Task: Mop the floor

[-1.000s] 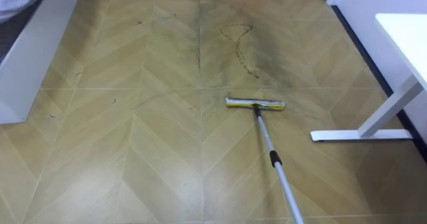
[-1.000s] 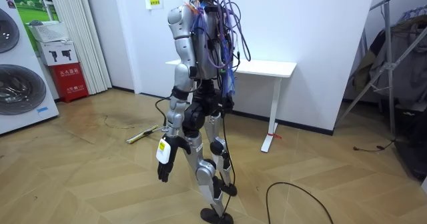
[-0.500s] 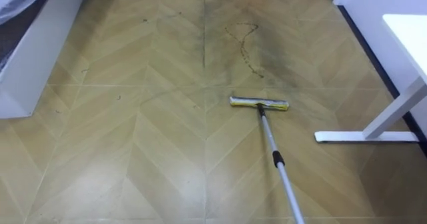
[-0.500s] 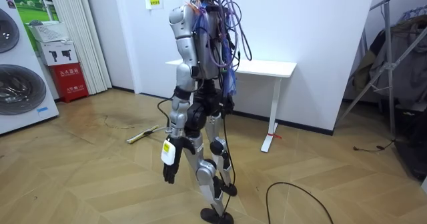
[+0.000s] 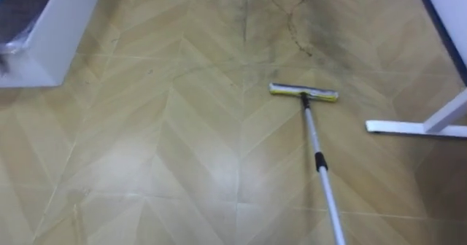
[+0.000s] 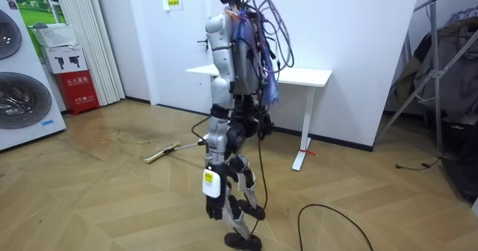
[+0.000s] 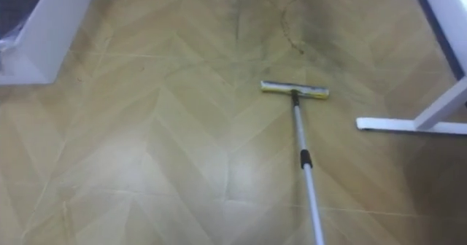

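Herringbone wood floor (image 5: 146,165), dark smudges (image 5: 295,26) at far end. Flat mop (image 5: 303,93) rests its head on it, pole held up in the right hand, well ahead of the left hand (image 6: 213,206): yellow-edged head, silver pole with black collar, pole cut off at the frame's lower edge. Left hand hangs by the thigh, holding nothing visible; opening cannot be told.
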You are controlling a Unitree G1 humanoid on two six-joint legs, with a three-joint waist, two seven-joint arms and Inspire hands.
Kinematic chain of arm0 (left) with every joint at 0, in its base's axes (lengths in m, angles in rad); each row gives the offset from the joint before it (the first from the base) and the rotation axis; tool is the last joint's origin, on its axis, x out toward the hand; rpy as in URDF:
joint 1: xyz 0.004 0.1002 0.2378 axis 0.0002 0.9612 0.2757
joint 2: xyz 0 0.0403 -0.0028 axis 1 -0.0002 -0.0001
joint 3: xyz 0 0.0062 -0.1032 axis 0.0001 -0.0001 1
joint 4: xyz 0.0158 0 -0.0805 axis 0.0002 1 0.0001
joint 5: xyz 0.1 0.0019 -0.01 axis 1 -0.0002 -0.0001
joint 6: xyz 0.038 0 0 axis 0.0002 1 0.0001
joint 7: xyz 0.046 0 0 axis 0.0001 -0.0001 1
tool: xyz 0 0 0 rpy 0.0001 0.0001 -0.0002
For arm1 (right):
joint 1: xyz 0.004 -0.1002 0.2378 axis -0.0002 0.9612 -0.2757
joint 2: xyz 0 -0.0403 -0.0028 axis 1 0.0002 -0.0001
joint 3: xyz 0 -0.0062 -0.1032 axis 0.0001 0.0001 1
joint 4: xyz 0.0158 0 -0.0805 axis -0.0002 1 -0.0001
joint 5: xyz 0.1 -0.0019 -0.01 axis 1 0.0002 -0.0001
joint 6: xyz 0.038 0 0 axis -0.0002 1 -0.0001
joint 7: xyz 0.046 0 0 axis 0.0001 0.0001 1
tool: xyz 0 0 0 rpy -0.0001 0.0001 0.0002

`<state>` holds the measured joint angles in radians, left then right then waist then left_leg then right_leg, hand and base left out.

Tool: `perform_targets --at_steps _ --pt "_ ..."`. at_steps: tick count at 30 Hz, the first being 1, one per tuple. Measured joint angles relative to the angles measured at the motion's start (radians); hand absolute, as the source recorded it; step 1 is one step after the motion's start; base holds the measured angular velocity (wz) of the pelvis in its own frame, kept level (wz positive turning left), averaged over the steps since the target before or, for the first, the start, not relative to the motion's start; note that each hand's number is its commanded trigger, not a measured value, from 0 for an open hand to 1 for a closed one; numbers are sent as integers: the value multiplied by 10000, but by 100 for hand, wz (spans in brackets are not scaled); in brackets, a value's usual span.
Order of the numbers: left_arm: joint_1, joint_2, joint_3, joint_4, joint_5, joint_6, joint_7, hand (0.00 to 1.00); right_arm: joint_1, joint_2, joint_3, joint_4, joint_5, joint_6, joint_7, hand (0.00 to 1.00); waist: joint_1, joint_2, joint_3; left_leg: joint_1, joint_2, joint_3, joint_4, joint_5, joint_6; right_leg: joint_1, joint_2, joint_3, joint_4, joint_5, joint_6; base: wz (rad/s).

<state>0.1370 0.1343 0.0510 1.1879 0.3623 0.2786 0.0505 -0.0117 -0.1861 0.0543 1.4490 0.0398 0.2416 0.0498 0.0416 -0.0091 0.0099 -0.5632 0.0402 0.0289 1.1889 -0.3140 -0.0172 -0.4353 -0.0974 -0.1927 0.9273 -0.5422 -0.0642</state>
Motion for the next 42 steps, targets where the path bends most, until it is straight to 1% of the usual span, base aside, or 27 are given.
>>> perform_targets --at_steps 1,3,5,7,9,11,13,14,15,17,19,21,23,24,26,27,31,32,33,34,36,37,38,39,40,41,42 --pt "61 22 -104 12 -110 0 -9 0 -104 -85 -9 56 2 0 74 100 7 -74 37 -348 -6 -14 562 468 1 -90 26 107 270 -152 -25 16" --pt "144 183 -450 217 -658 -48 -249 0 -691 -542 -27 112 -26 173 410 100 283 -220 51 -1637 -52 190 2301 2726 -74 -341 296 891 1019 -488 -205 3" --pt "139 309 -658 387 -941 -96 -503 0 -1264 -998 47 140 40 213 630 100 510 -308 102 -2691 -127 443 3059 2492 23 -427 310 1268 1529 -778 -168 -7" --pt "181 482 -647 551 -958 -198 -783 0 -1685 -1358 263 166 429 173 857 100 831 -364 117 -3256 -167 579 2457 2062 -5 -414 536 1748 1783 -1042 -186 -16" --pt "238 700 -642 619 -954 -319 -1057 0 -2005 -1510 733 124 924 133 1053 100 1034 -331 121 -2935 -227 456 -735 1612 -76 -312 594 1906 1612 -1243 -27 -21" --pt "199 751 -632 744 -927 -396 -1263 0 -1969 -1548 829 81 1211 170 1154 100 1001 -235 69 -2416 -218 270 -2870 1463 -53 -215 583 1865 1258 -1313 117 -7" --pt "-118 742 -681 975 -855 -443 -1477 0 -1530 -1566 816 114 1233 200 1174 100 945 -168 -7 -2366 -524 405 -3147 1241 468 -88 166 1834 996 -1399 321 12" --pt "-321 660 -671 1121 -872 -488 -1509 0 -1255 -1620 787 257 1251 210 1145 100 911 -244 -97 -2441 -803 569 -3038 788 952 -156 -143 1872 1060 -1312 609 9" --pt "-583 548 -669 1203 -864 -546 -1467 0 -1074 -1669 784 409 1374 216 1098 100 903 -150 -48 -2464 -1111 627 -2921 467 1184 -556 -398 1864 1790 -857 791 0" --pt "-815 411 -635 1150 -873 -701 -1297 0 -592 -1680 790 422 1836 213 1039 100 854 77 -73 -2337 -1492 614 -2929 113 1486 -1392 -605 2034 3001 204 984 -19" --pt "-787 341 -633 716 -873 -832 -1017 0 -184 -1608 789 421 2171 214 1024 100 606 395 -84 -2260 -1850 362 -3048 -73 1623 -2369 -555 2075 3508 358 1017 1" --pt "-794 323 -682 254 -910 -863 -601 0 358 -1310 779 417 2362 221 818 100 224 478 -98 -2096 -2087 298 -3413 -133 1798 -3604 -547 2046 2778 368 1038 22" --pt "-787 294 -680 209 -974 -871 -377 0 487 -1003 774 452 2425 223 639 100 103 434 -69 -1974 -2118 216 -3685 -168 1809 -4154 -485 2037 1098 617 957 -10" --pt "-755 229 -671 209 -974 -868 -297 0 483 -856 723 475 2407 224 586 100 101 412 -54 -1883 -2149 -5 -3759 -262 1702 -4260 -363 1980 -51 1169 950 -21" --pt "-678 85 -662 216 -978 -844 -210 0 544 -758 698 432 2353 319 577 100 109 468 -56 -1774 -2109 -365 -3621 -537 1516 -4020 -205 1675 -504 1908 859 1" --pt "-683 1 -656 216 -976 -841 -216 0 482 -760 675 437 2345 481 552 100 126 470 -48 -1753 -2027 -389 -3453 -618 1410 -3839 -212 1413 -515 1969 735 22" --pt "-689 20 -755 235 -1369 -795 -230 0 -328 -995 500 459 2245 621 493 100 400 303 52 -1969 -1764 -283 -2165 -815 983 -3564 -221 866 123 1346 426 9" --pt "-688 77 -897 265 -1568 -791 -191 0 -834 -1171 404 550 2057 611 492 100 464 283 70 -2349 -1663 -131 -1132 -702 683 -3542 -196 819 421 862 364 0" --pt "-685 245 -1031 287 -1803 -791 -177 0 -1392 -1301 391 627 1926 545 493 100 554 141 137 -2909 -1352 196 113 -165 -3 -3584 -205 876 903 482 271 -4" --pt "-679 338 -1119 298 -1961 -790 -147 0 -1650 -1366 394 627 1894 521 511 100 654 19 153 -3194 -1177 403 701 237 -142 -3630 -225 963 1146 327 252 -13" --pt "-663 529 -1536 285 -2223 -788 -105 0 -2662 -1800 534 612 1976 482 730 100 1043 -323 206 -4259 -876 654 2415 2467 -18 -3640 -148 1175 1719 -109 144 -24" --pt "-617 559 -1663 294 -2254 -803 -172 0 -2964 -1984 736 458 2138 354 853 100 1275 -485 254 -4558 -820 649 2731 2809 56 -3538 -79 1259 1784 -252 86 -17" --pt "-593 559 -1663 295 -2243 -806 -230 0 -3052 -2101 785 331 2275 301 930 100 1328 -476 234 -4617 -801 588 2578 2426 190 -3466 -38 1260 1791 -288 82 0" --pt "-527 581 -1637 296 -2116 -812 -320 0 -3143 -2259 794 130 2365 138 1091 100 1393 -410 212 -4665 -660 553 1643 1524 351 -3269 -3 1201 1806 -407 136 17" --pt "-499 598 -1632 296 -2090 -812 -361 0 -3118 -2287 796 65 2427 81 1117 100 1381 -411 233 -4614 -652 519 925 1211 354 -3125 30 1204 1794 -508 162 45" --pt "-490 607 -1632 288 -2013 -815 -422 0 -2936 -2306 795 42 2617 79 1131 100 1321 -390 239 -4376 -703 487 -811 736 438 -2797 45 1212 1642 -708 269 66" --pt "-494 604 -1673 293 -2006 -836 -471 0 -2574 -2275 794 43 2700 85 1144 100 1245 -229 154 -4036 -753 501 -2119 442 647 -2438 94 1260 1330 -838 376 73"
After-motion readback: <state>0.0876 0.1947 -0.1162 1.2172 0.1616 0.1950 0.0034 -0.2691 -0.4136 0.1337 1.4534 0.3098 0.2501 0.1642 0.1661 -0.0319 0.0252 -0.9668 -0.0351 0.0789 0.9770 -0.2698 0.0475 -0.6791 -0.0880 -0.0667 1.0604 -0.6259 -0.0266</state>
